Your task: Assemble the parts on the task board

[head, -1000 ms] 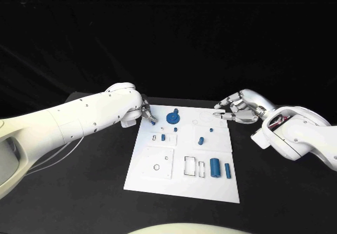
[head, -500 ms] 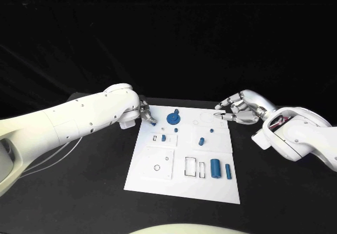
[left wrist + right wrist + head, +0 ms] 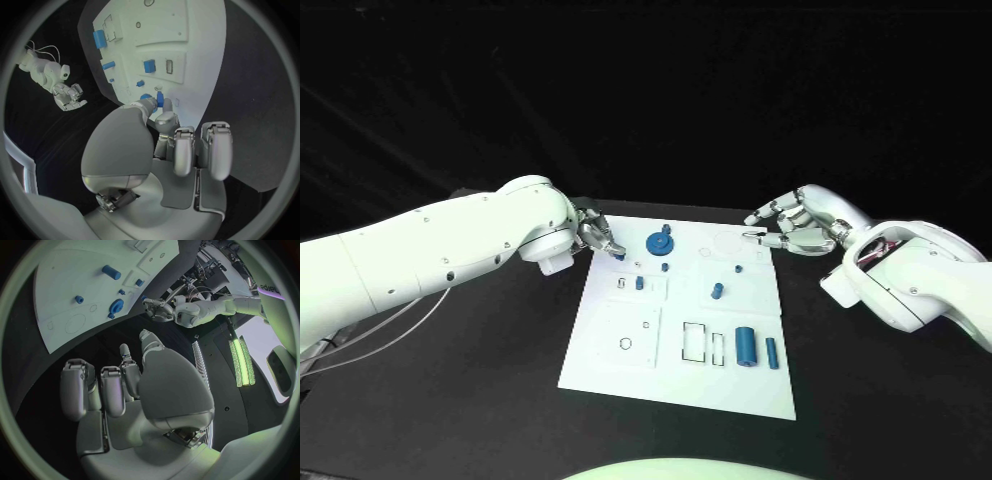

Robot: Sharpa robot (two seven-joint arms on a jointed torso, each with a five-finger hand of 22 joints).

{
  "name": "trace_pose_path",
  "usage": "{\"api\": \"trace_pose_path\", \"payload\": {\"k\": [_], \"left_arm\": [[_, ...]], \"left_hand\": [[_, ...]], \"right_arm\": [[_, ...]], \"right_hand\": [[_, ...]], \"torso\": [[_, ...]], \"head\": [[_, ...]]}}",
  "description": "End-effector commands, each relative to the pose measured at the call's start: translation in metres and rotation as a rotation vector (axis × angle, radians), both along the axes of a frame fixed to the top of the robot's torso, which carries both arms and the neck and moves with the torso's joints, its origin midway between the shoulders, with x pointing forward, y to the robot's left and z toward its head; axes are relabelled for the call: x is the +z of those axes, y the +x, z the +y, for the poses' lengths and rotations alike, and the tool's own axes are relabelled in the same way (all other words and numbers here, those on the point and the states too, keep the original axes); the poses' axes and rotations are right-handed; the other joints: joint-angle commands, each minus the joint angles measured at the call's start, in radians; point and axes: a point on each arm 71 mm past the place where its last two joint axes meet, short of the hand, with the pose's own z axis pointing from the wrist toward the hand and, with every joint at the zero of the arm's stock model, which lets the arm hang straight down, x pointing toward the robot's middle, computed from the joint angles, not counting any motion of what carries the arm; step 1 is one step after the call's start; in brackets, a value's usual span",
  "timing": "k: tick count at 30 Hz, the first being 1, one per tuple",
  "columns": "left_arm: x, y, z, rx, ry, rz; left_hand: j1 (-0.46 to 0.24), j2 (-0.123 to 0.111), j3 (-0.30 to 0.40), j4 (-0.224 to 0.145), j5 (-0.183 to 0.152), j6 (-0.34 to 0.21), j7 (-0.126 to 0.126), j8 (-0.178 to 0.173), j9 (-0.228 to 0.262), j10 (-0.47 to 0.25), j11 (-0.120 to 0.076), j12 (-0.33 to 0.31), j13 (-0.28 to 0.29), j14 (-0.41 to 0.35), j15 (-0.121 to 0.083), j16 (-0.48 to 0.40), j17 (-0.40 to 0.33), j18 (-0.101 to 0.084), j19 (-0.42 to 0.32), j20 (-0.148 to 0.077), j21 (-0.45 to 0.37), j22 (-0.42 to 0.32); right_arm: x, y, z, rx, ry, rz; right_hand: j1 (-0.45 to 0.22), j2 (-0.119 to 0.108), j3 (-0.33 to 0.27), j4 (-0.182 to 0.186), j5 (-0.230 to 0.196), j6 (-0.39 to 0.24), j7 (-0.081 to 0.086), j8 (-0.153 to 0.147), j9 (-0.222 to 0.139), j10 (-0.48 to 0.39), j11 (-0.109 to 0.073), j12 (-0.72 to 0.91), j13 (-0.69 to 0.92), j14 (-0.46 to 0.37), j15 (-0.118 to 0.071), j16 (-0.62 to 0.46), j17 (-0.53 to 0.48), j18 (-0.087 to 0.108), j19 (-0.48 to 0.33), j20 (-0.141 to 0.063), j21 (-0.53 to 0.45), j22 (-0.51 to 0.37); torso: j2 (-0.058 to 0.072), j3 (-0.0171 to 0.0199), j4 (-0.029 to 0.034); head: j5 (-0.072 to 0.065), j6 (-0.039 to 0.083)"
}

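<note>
My left hand (image 3: 596, 238) pinches a small blue part (image 3: 160, 98) between thumb and fingertip, right at the far-left corner of the white board (image 3: 646, 360). Just beyond my fingers sits a blue round part (image 3: 659, 242) on the board. My right hand (image 3: 788, 228) hovers over the board's opposite corner, fingers curled in, grasping nothing. More blue parts lie on the board between my hands, on the black bench (image 3: 473, 400).

Black table (image 3: 473, 400) beneath; white cable (image 3: 387, 335) trailing across it
</note>
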Motion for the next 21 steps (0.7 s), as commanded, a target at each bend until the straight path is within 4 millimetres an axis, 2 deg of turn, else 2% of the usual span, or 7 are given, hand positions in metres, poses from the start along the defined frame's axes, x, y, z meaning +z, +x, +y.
{"api": "trace_pose_path", "payload": {"k": [1, 5, 9, 16, 21], "left_arm": [[0.003, -0.004, -0.002, 0.01, -0.065, -0.051], [-0.001, -0.011, 0.0, 0.008, -0.069, -0.072], [-0.007, -0.018, 0.001, -0.004, -0.061, -0.098], [-0.02, -0.029, -0.003, -0.034, -0.032, -0.129], [-0.026, -0.033, -0.005, -0.044, -0.02, -0.124]], "left_hand": [[-0.007, -0.009, 0.151, -0.144, -0.005, 0.014, -0.006, 0.005, 0.002, 0.009, 0.0, -0.002, -0.004, 0.105, 0.001, 0.002, 0.263, -0.012, 0.093, 0.002, 0.008, 0.251], [-0.012, -0.016, 0.16, -0.15, -0.005, 0.018, -0.007, 0.007, 0.004, 0.012, -0.002, -0.002, -0.005, 0.105, 0.0, 0.002, 0.263, -0.013, 0.096, 0.002, 0.011, 0.256], [-0.017, -0.02, 0.166, -0.153, -0.006, 0.021, -0.008, 0.009, 0.005, 0.015, -0.002, -0.002, -0.006, 0.105, 0.0, 0.002, 0.263, -0.014, 0.099, 0.001, 0.013, 0.259], [-0.029, -0.031, 0.177, -0.161, -0.006, 0.028, -0.012, 0.012, 0.006, 0.029, -0.005, 0.015, 0.01, 0.105, -0.003, 0.002, 0.263, -0.015, 0.102, 0.0, 0.016, 0.263], [-0.031, -0.033, 0.179, -0.162, -0.007, 0.029, -0.012, 0.013, 0.006, 0.031, -0.006, 0.017, 0.012, 0.105, -0.003, 0.002, 0.263, -0.015, 0.102, 0.0, 0.016, 0.263]], "right_arm": [[-0.001, -0.001, 0.001, 0.011, -0.007, 0.002], [-0.001, -0.001, 0.0, 0.01, -0.007, 0.003], [-0.001, -0.001, 0.0, 0.009, -0.007, 0.002], [-0.001, -0.001, -0.001, 0.008, -0.007, 0.002], [-0.001, -0.001, -0.001, 0.008, -0.007, 0.002]], "right_hand": [[-0.005, 0.004, -0.004, -0.001, 0.005, -0.002, -0.001, 0.003, 0.002, 0.003, -0.003, 0.0, 0.051, 0.071, -0.008, -0.001, 0.136, 0.005, -0.004, -0.002, -0.003, 0.14], [-0.005, 0.004, -0.004, -0.001, 0.005, -0.002, -0.001, 0.003, 0.002, 0.003, -0.003, 0.0, 0.051, 0.071, -0.008, -0.001, 0.136, 0.005, -0.004, -0.002, -0.003, 0.14], [-0.005, 0.004, -0.004, -0.001, 0.005, -0.002, -0.001, 0.003, 0.002, 0.003, -0.003, 0.0, 0.051, 0.071, -0.008, -0.001, 0.136, 0.005, -0.004, -0.002, -0.003, 0.14], [-0.005, 0.004, -0.004, -0.001, 0.005, -0.002, -0.001, 0.003, 0.002, 0.003, -0.003, 0.0, 0.051, 0.071, -0.008, -0.001, 0.136, 0.005, -0.004, -0.002, -0.003, 0.14], [-0.005, 0.004, -0.004, -0.001, 0.005, -0.002, -0.001, 0.003, 0.002, 0.003, -0.003, 0.0, 0.051, 0.071, -0.008, -0.001, 0.136, 0.005, -0.004, -0.002, -0.003, 0.14]], "torso": [[0.0, -0.0001, 0.0001], [-0.001, 0.0006, 0.0002], [0.0, -0.0002, 0.0011], [0.002, -0.0005, -0.0016], [0.002, -0.0001, -0.0012]], "head": [[0.002, -0.002], [0.004, -0.002], [0.005, -0.003], [0.008, -0.006], [0.008, -0.007]]}}
